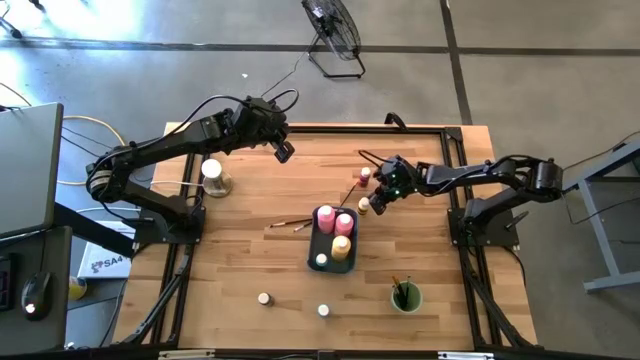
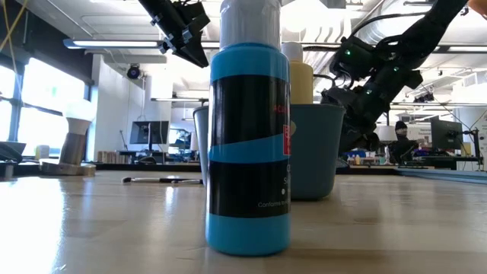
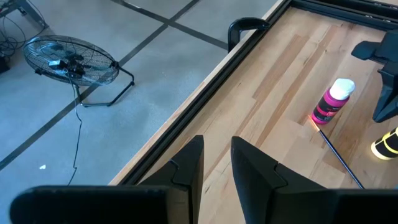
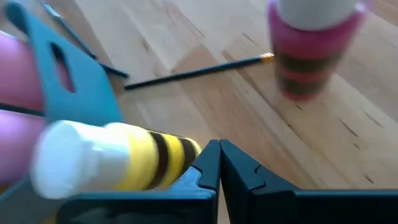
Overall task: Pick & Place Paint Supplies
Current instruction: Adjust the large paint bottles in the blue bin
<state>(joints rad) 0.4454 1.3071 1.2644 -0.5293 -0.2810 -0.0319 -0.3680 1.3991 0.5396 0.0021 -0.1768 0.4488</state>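
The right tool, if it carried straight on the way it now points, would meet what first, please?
Probably the yellow bottle standing just beyond the shut right tool, at the edge of the blue-grey tray. Depth is unclear; it may already be touching.

The high view looks straight down on the whole table (image 1: 230,270). The low view sits at tabletop level, very close behind a blue bottle (image 2: 248,144). Both wrist views look closely at one pink bottle (image 3: 333,101) (image 4: 314,43).
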